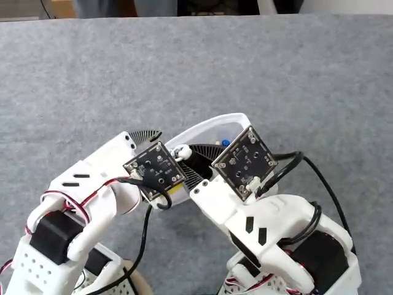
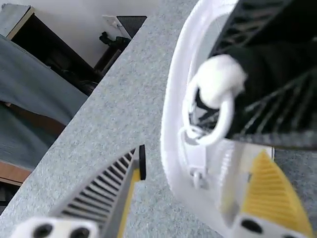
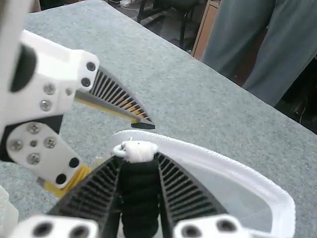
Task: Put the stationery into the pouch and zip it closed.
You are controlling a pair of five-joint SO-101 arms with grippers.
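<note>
A white pouch [image 1: 212,126] with a clear side lies at the table's middle; something small and blue [image 1: 226,142] shows inside it. My right gripper [image 3: 138,163] is shut on the zipper pull [image 3: 137,148], a white knot with a ring [image 2: 220,82], at the pouch's near left end. Its black ribbed fingers [image 2: 277,74] press together around a dark tab. My left gripper [image 2: 198,163] stands open astride the pouch's rim [image 2: 173,124] at that same end. One of its fingers [image 1: 146,135] lies outside on the cloth, and its yellow-backed finger [image 2: 265,191] is on the pouch's side.
Grey cloth covers the table [image 1: 92,80], with wide free room to the left, right and beyond the pouch. The far edge [image 1: 184,17] runs along the back. Both arm bodies [image 1: 270,239] crowd the near side.
</note>
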